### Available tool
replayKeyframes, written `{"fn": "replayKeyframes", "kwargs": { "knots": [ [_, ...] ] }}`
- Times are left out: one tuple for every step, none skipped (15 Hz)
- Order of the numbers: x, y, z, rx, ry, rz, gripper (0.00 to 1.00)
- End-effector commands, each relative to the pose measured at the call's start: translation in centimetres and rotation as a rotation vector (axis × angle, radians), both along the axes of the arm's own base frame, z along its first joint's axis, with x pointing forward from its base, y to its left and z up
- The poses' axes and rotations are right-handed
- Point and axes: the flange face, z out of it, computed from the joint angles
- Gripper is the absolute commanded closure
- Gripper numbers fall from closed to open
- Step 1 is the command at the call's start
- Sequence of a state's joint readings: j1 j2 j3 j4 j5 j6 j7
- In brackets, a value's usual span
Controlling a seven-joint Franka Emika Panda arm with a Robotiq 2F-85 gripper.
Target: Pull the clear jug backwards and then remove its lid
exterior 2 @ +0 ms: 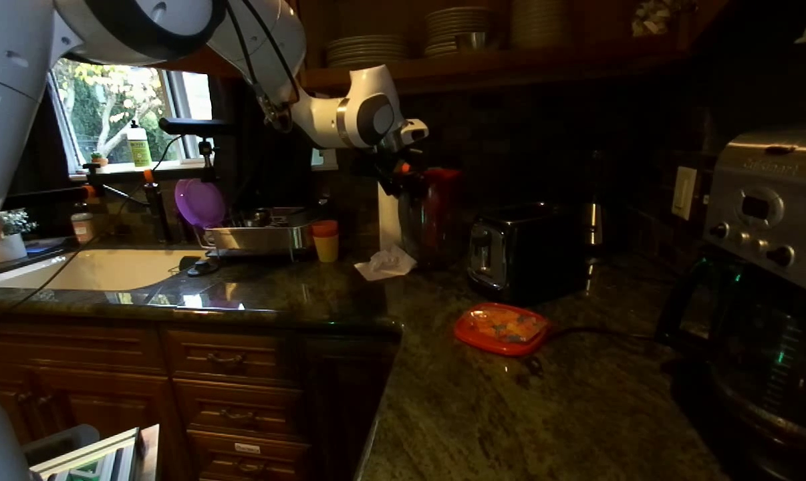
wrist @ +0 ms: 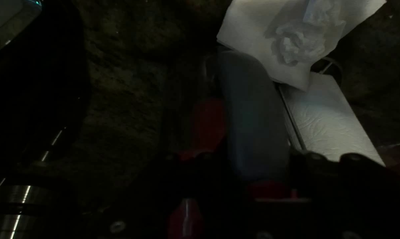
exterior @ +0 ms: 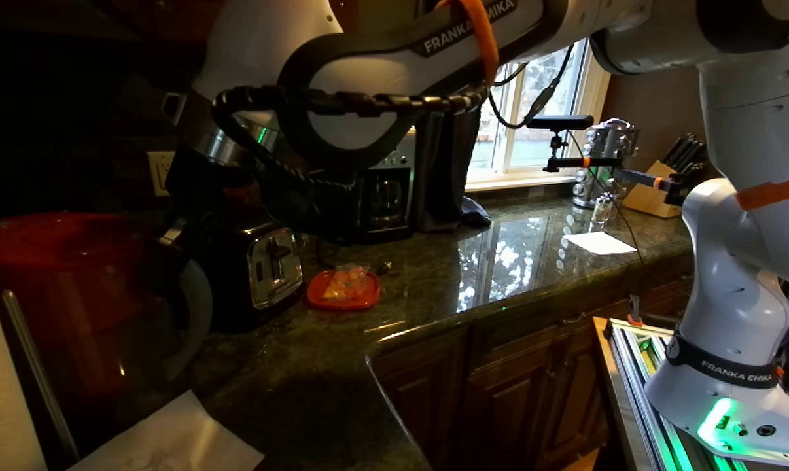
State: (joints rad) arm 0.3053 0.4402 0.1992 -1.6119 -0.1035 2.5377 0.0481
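Observation:
The clear jug (exterior: 87, 320) stands upright on the dark counter beside the toaster, its red inner section showing through. It also shows in an exterior view (exterior 2: 436, 224). The wide red lid (exterior: 61, 235) sits on the jug's top, and shows there too (exterior 2: 441, 175). The jug's grey side handle (wrist: 253, 113) lies between the fingers of my gripper (wrist: 257, 159) in the wrist view. Both fingers appear to press against the handle's sides near its top. The gripper is dark in both exterior views (exterior: 172, 235) (exterior 2: 403, 184). The lid is mostly hidden in the wrist view.
A black-and-steel toaster (exterior: 275, 268) stands close beside the jug. A red dish (exterior 2: 502, 329) with a bag of candy lies in front of it. Paper towel (wrist: 293, 39) and a white roll (wrist: 329, 116) lie on the handle's other side. A coffee maker (exterior 2: 764, 214) stands farther off.

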Motion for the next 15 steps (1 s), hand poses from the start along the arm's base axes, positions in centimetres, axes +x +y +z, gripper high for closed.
{"fn": "replayKeyframes", "kwargs": {
  "knots": [
    [-0.2, -0.9, 0.7, -0.011, 0.026, -0.015, 1.0],
    [-0.4, -1.6, 1.2, -0.01, 0.016, -0.02, 1.0],
    [-0.6, -2.1, 1.6, -0.003, 0.002, -0.021, 1.0],
    [-1.0, -2.8, 2.2, 0.001, -0.015, -0.024, 0.98],
    [-1.2, -3.2, 2.6, 0.004, -0.029, -0.023, 0.98],
    [-1.8, -3.8, 3.2, 0.008, -0.051, -0.022, 0.98],
    [-2.1, -4.2, 3.7, 0.017, -0.077, -0.022, 0.98],
    [-2.5, -4.7, 4.1, 0.028, -0.105, -0.032, 0.98],
    [-2.9, -5.1, 4.4, 0.053, -0.14, -0.03, 0.98],
    [-3.3, -5.4, 4.7, 0.069, -0.174, -0.034, 0.98],
    [-3.7, -5.7, 4.8, 0.078, -0.2, -0.031, 0.98],
    [-4.1, -5.9, 4.7, 0.081, -0.213, -0.031, 0.98],
    [-4.5, -6.2, 4.5, 0.088, -0.224, -0.031, 0.98],
    [-4.8, -6.5, 4.2, 0.08, -0.216, -0.032, 0.98],
    [-5.3, -6.6, 3.8, 0.073, -0.2, -0.03, 0.98]
  ]
}}
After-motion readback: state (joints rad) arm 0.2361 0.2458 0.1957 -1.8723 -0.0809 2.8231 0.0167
